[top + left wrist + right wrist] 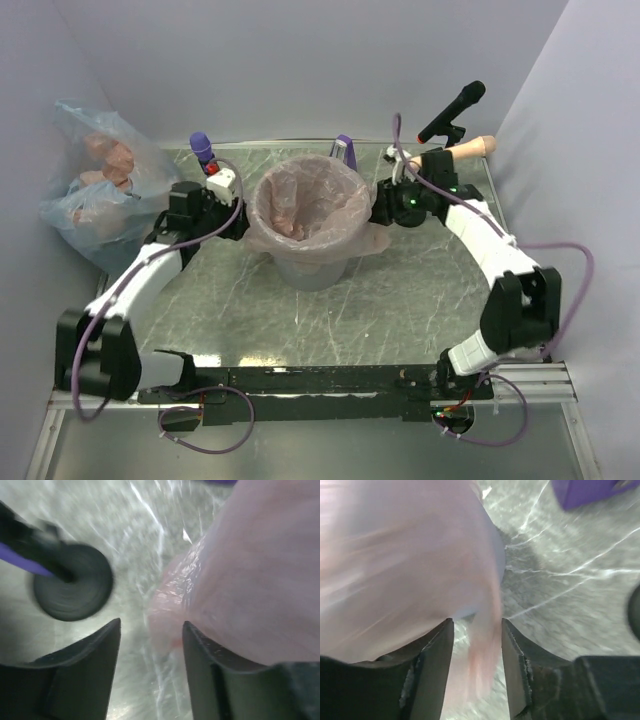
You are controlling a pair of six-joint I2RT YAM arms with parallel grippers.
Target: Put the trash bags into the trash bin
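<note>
1. Top view: the grey trash bin [310,268] stands at the centre of the marbled table [400,300]. It is lined with a pink trash bag [300,205] whose film folds out over the rim. The left gripper [240,222] sits just beside the rim's left side and the right gripper [378,212] just beside its right; from here I cannot tell how their jaws stand. A clear plastic bag [95,190] with pinkish contents leans in the upper left, a purple box [345,150] stands behind the bin, and a microphone [455,108] shows in the upper right
2. Left wrist view, blurred: the two fingers [95,670] are spread apart, released, with a fold of pink film at the right side of the gap. A black round base [75,587] is at the left
3. Right wrist view, blurred: the fingers [432,672] stand apart, unclamped, with a strip of pink film hanging in the gap. The bag fills the upper left and the purple box sits in the upper right corner
</note>
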